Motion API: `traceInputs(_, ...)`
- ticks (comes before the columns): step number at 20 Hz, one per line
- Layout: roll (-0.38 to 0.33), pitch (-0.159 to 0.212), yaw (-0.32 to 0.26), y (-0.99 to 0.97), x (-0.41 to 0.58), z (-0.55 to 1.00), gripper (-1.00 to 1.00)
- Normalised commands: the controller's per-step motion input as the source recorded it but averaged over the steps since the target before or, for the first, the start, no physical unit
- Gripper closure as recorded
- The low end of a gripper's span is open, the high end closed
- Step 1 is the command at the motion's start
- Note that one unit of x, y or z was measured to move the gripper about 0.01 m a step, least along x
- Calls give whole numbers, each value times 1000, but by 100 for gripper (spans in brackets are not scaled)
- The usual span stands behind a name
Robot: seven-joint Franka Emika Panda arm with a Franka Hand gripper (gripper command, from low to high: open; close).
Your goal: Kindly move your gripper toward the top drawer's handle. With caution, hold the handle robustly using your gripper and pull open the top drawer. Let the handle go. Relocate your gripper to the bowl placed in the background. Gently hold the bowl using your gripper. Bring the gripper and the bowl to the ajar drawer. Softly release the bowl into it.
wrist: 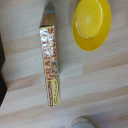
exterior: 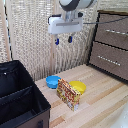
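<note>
Handle (exterior: 116, 31) on the top drawer (exterior: 114, 32) sits shut-tight up at the exterior view's right, a thin bar running roughly level with a slight tilt along the drawer front, so my gripper (exterior: 63, 40), hanging high over the table (exterior: 107, 95) with its blue tips apart and nothing in them, has to travel toward that side, by my guess. Below me are the bowl (exterior: 52, 81), a yellow bowl (wrist: 92, 24) and a box (wrist: 52, 62), all untouched so far.
</note>
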Motion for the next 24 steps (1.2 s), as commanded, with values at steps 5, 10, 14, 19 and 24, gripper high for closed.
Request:
traceInputs(5,-372,0,76,-215,4,0,-100)
traceInputs(10,-375,0,75,-207,5,0,-100)
traceInputs(14,-375,0,78,-195,6,0,-100)
traceInputs(19,-370,0,79,-168,41,0,-100)
traceInputs(24,-373,0,61,-101,130,31,-100)
